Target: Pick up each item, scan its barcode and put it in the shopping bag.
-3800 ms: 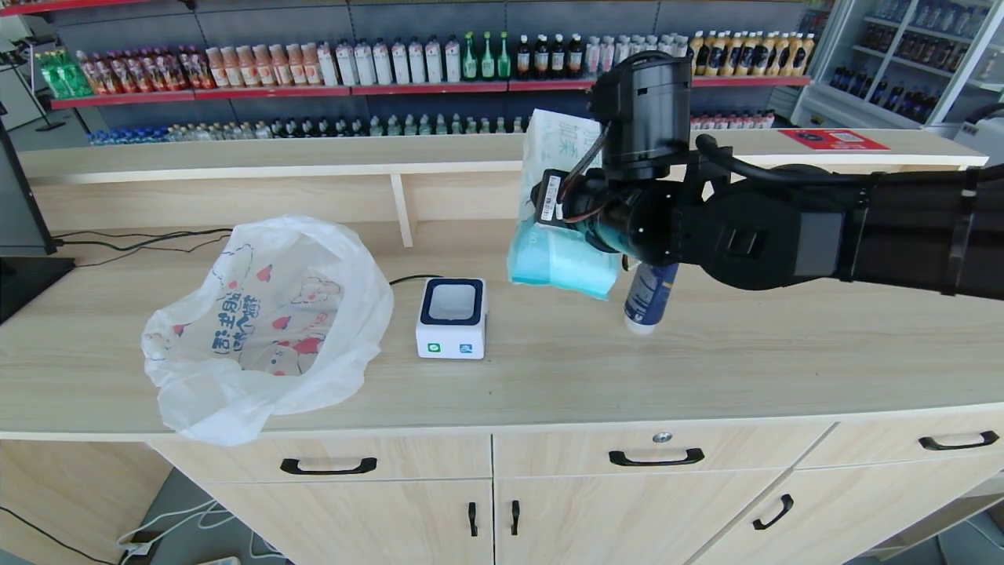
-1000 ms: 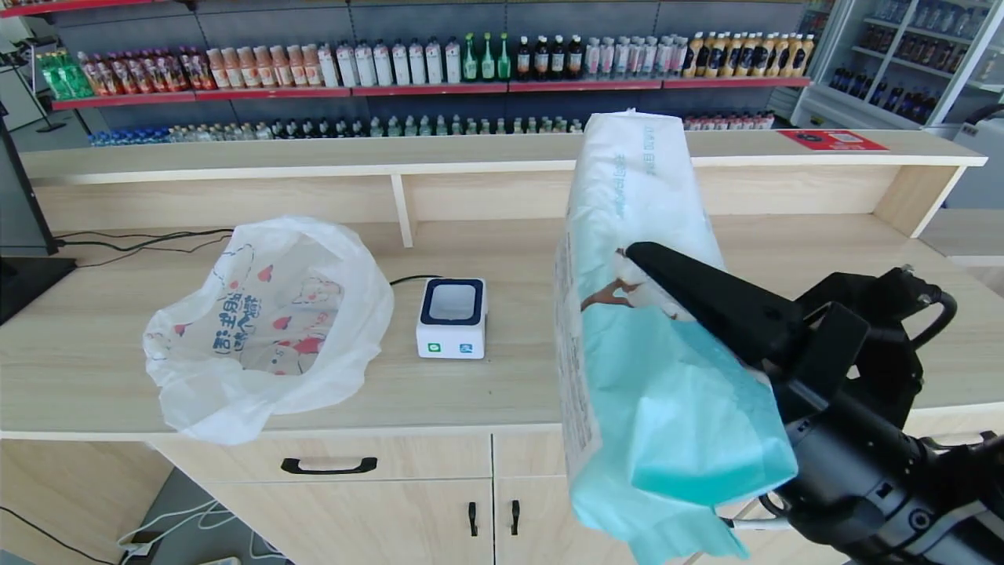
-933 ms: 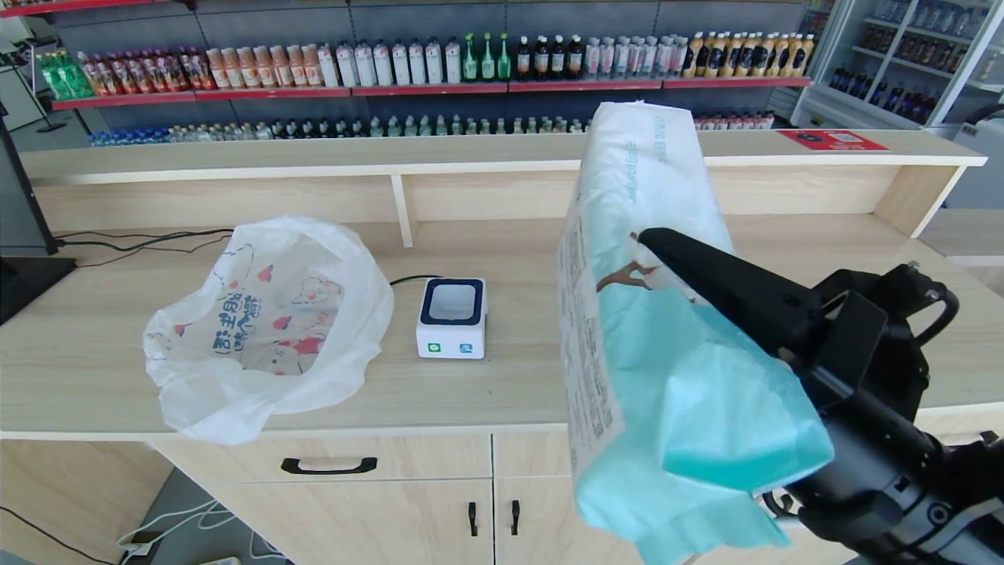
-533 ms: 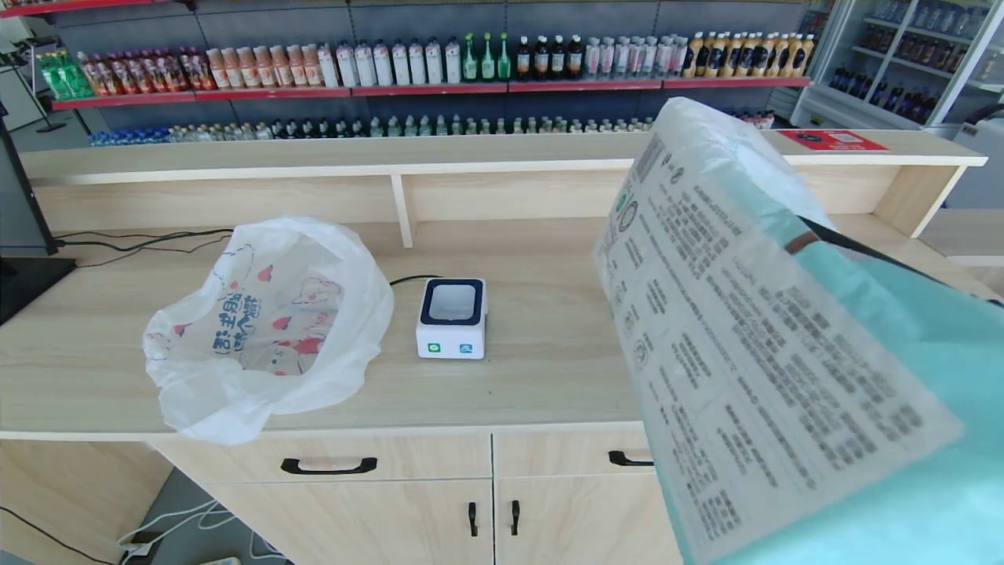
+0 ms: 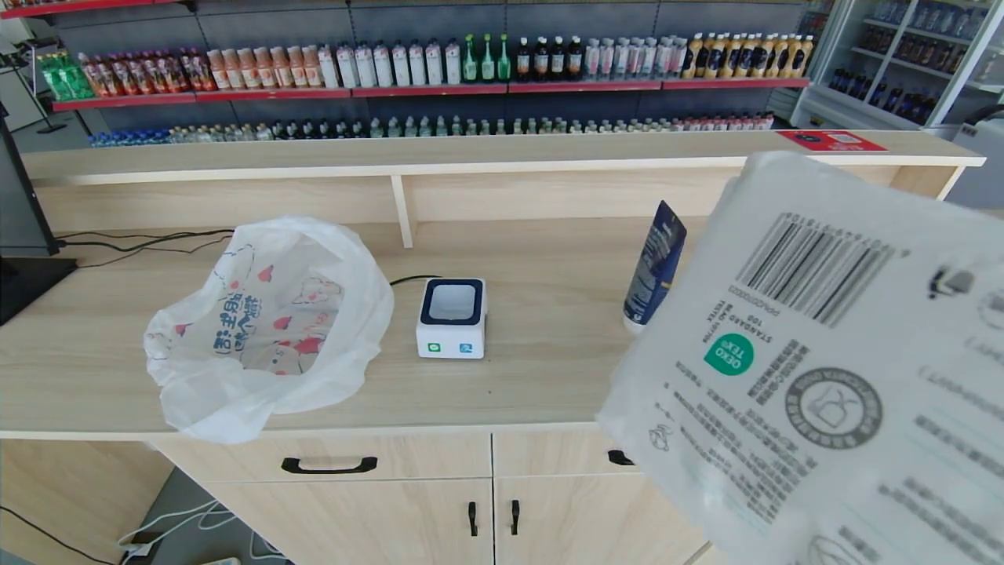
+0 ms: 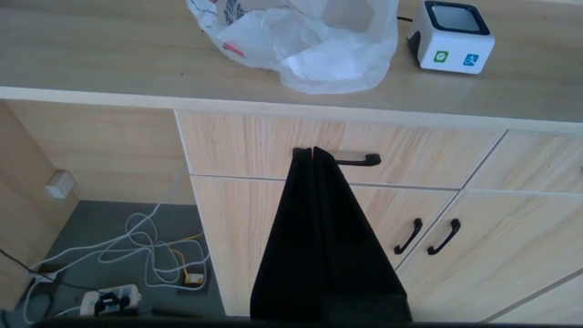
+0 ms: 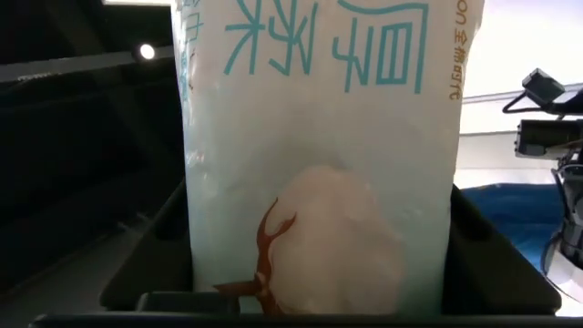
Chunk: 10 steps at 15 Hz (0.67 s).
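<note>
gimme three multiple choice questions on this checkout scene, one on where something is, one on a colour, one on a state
1. Where is the dark blue plastic tube?
A) in a basket
B) upright on the wooden counter, right of the small white box scanner
C) on a chair

2. What colour frames the scanner's top window?
A) red
B) yellow
C) dark blue

3. How is the left gripper?
A) shut, empty
B) wide open
C) shut on the tube

1 B: it stands on its cap, apart from the scanner.
2 C: a navy border rings the window.
3 A: its fingers meet with nothing between them.
</note>
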Tool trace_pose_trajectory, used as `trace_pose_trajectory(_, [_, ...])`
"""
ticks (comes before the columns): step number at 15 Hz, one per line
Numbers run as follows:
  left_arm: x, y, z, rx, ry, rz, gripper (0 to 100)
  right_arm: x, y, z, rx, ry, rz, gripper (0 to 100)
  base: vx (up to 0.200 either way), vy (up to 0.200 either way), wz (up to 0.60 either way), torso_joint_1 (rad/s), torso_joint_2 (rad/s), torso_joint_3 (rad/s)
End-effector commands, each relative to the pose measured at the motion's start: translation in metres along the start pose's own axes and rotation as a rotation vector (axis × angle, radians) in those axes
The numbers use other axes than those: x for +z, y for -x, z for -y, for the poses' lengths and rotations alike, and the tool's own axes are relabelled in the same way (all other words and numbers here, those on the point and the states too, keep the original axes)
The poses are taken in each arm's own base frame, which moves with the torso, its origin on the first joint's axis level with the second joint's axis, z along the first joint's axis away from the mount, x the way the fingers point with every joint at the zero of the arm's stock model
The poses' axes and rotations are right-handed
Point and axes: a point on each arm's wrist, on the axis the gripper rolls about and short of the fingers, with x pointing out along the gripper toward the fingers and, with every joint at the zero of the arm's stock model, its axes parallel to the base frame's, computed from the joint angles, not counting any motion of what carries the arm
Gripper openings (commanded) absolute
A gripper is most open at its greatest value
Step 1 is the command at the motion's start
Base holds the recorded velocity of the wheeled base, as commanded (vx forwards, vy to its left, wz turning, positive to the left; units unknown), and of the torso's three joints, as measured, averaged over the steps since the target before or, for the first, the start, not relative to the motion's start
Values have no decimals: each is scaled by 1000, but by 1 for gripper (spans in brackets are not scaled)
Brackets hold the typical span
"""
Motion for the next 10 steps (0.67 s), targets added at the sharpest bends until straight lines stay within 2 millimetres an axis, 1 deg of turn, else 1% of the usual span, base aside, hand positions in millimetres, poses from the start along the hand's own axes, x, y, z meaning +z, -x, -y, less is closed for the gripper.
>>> trace_pose_trajectory(1, [0, 0, 0, 0, 0, 0, 0, 3, -10, 7, -26, -35, 5, 0, 0, 0, 0, 0, 0, 0])
trace_pose_trajectory(3, [0, 0, 0, 0, 0, 0, 0, 3, -7, 10, -55, -163, -23, 0, 0, 0, 0, 0, 0, 0])
trace_pose_trajectory(4, [0, 0, 0, 0, 0, 0, 0, 7, -11, 16, -92, -209, -29, 0, 0, 0, 0, 0, 0, 0])
trace_pose_trajectory(6, [0, 0, 0, 0, 0, 0, 0, 11, -21, 18, -94, -250, -24, 0, 0, 0, 0, 0, 0, 0])
trace_pose_trajectory(8, [0, 0, 0, 0, 0, 0, 0, 11, -21, 20, -112, -303, -27, 0, 0, 0, 0, 0, 0, 0])
trace_pose_trajectory(10, [0, 0, 0, 0, 0, 0, 0, 13, -22, 27, -140, -318, -21, 0, 0, 0, 0, 0, 0, 0])
